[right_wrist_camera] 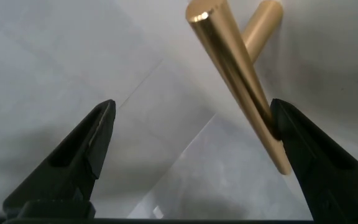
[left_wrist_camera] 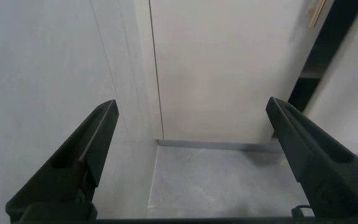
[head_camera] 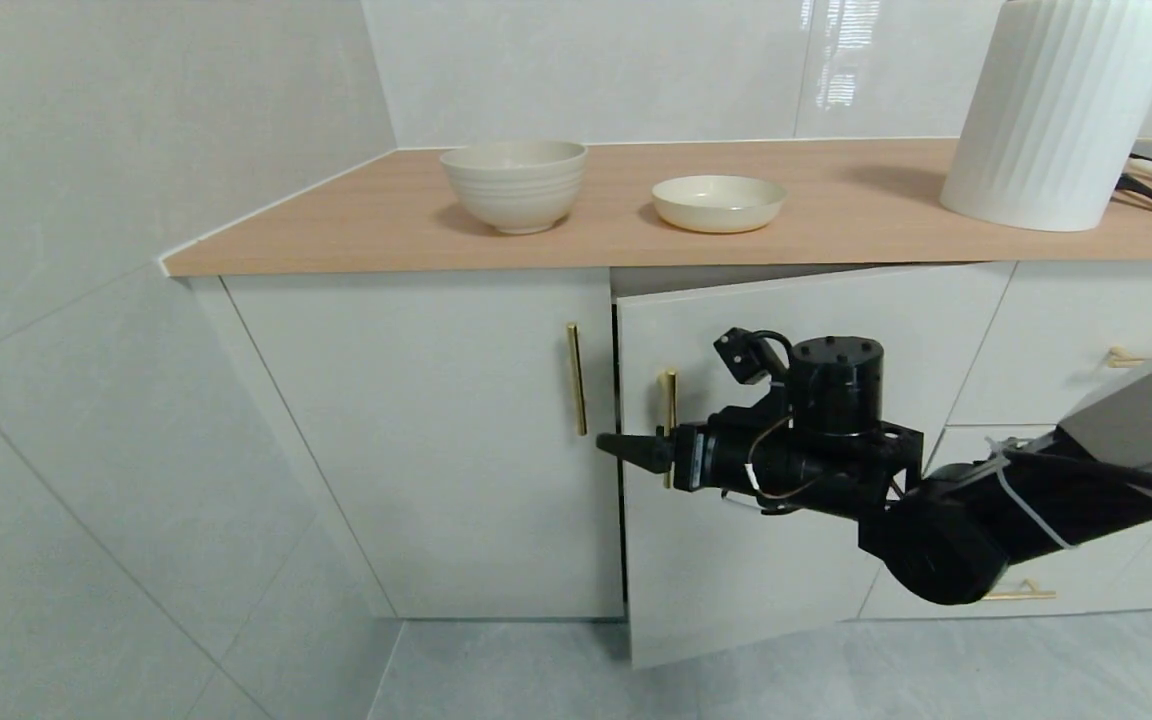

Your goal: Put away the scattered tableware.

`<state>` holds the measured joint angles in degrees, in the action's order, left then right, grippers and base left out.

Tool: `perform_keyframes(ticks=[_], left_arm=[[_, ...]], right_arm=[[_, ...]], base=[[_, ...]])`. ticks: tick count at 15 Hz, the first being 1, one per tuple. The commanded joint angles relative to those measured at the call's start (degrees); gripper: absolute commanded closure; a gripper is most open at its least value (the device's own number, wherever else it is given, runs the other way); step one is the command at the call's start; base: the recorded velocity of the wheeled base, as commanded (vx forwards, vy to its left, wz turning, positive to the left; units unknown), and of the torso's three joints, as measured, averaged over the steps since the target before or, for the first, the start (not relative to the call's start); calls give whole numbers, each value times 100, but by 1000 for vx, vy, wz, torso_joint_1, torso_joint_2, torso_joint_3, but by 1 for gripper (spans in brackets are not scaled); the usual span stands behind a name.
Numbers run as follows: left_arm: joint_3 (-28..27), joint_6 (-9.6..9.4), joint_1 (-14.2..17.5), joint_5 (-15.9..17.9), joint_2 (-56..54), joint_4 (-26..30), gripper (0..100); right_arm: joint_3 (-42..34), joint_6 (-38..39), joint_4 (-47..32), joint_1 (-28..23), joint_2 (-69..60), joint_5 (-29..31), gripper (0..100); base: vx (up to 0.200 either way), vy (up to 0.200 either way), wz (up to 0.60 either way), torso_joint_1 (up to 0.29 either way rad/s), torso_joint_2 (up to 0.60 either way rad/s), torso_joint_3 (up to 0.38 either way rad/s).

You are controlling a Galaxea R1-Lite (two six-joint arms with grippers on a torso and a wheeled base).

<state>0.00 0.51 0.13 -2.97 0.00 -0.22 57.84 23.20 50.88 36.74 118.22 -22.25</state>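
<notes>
- Our right arm stretches level across the ajar cabinet door (head_camera: 736, 560). The right gripper (head_camera: 626, 447) gapes wide around the brass handle (head_camera: 670, 395), which lies just beside one finger, unclamped.
- Our left gripper (left_wrist_camera: 191, 109) points roughly level, spread wide, holding nothing.
- The bowl (head_camera: 514, 185) and shallow dish (head_camera: 718, 202) sit apart on the countertop (head_camera: 336, 225).

Tiled kitchen: wooden countertop (head_camera: 866, 215), cabinets (head_camera: 416, 440), bowls (head_camera: 514, 185).

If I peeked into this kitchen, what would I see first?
Probably the black right gripper, open right at the gold handle of a cabinet door that stands slightly ajar. Next come two cream dishes on the wooden counter above: a deep bowl toward the left and a shallow bowl beside it. A tall white ribbed vase stands at the counter's right end.
</notes>
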Motion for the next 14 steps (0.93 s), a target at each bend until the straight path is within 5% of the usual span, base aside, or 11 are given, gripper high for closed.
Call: perform_keyframes(ticks=[1, 4, 12, 14], left_arm=[[0, 2, 4, -1, 0, -4, 0], [0, 2, 4, -1, 0, -4, 0], [0, -218, 4, 34, 0, -4, 0], [-97, -587, -5, 280, 35, 4, 0]], right_arm=[[-880, 9, 633, 140, -414, -157, 0], [-1733, 9, 1345, 237, -608, -183, 0], [-3218, -70, 1407, 272, -1706, -544, 0], [-3552, -70, 1407, 272, -1900, -588, 0]], base=[[0, 0, 0, 0, 0, 0], [0, 0, 0, 0, 0, 0], [0, 0, 0, 0, 0, 0], [0, 0, 0, 0, 0, 0]])
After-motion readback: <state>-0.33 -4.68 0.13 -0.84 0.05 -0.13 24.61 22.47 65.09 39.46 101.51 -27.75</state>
